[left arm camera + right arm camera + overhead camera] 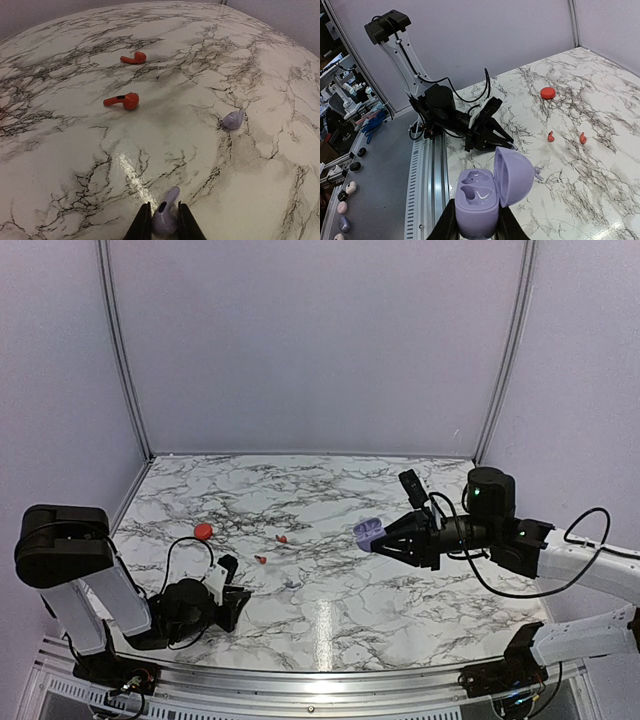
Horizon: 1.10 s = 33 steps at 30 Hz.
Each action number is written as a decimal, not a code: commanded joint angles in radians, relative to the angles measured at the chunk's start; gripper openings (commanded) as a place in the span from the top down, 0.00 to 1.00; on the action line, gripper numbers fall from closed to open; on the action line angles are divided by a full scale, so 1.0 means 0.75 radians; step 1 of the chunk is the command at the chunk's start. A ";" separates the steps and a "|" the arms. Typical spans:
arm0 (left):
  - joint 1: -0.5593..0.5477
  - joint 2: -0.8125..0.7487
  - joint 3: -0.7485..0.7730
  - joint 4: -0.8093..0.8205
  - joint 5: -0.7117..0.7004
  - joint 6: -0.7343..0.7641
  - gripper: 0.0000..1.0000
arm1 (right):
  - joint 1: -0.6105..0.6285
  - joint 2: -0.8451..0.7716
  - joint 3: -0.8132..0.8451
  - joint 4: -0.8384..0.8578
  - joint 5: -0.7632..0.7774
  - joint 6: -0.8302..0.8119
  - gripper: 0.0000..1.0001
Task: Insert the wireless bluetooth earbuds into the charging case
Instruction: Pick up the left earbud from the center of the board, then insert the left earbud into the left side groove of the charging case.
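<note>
My left gripper point(161, 222) is low on the marble table, shut on a purple earbud point(165, 216) whose stem points away from me. A second purple earbud point(233, 120) lies loose to the right. Two red earbuds point(127, 100) point(134, 58) lie farther out on the marble. My right gripper point(475, 227) is shut on the purple charging case point(476, 201) and holds it above the table with its lid point(516, 175) hinged open and both sockets empty. From above, the case point(367, 532) hangs right of centre and the left gripper point(240, 598) sits at the near left.
A round red case point(203, 531) lies on the table at the left, with the red earbuds point(281, 538) right of it. The left arm's black body and cables point(445, 112) sit by the metal rail point(425, 170) at the table's near edge. Walls enclose the table.
</note>
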 commanded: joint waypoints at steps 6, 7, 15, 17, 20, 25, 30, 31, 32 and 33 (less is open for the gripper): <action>0.008 -0.173 0.016 -0.244 0.050 0.021 0.86 | -0.011 0.014 0.070 -0.008 0.002 -0.025 0.97; 0.008 -0.211 0.022 -0.277 0.054 0.026 0.86 | -0.012 0.014 0.070 -0.001 -0.001 -0.028 0.97; 0.004 -0.637 0.130 -0.671 0.113 0.091 0.87 | 0.117 -0.023 0.076 0.007 0.157 -0.200 0.98; -0.001 -0.732 0.178 -0.781 0.131 0.117 0.87 | 0.186 -0.032 0.083 0.006 0.244 -0.274 0.99; -0.011 -0.842 0.249 -0.914 0.155 0.164 0.88 | 0.224 -0.051 0.061 0.065 0.320 -0.335 1.00; -0.068 -0.945 0.384 -1.090 0.195 0.249 0.89 | 0.233 -0.090 0.055 0.122 0.406 -0.412 1.00; -0.180 -0.977 0.531 -1.210 0.203 0.368 0.89 | 0.241 -0.048 0.102 0.070 0.437 -0.454 1.00; -0.200 -0.979 0.554 -1.228 0.201 0.413 0.89 | 0.245 -0.042 0.108 0.063 0.440 -0.459 1.00; -0.215 -0.980 0.580 -1.244 0.198 0.435 0.89 | 0.251 -0.036 0.111 0.059 0.442 -0.463 1.00; -0.229 -0.978 0.605 -1.259 0.193 0.453 0.89 | 0.261 -0.031 0.113 0.054 0.449 -0.465 1.00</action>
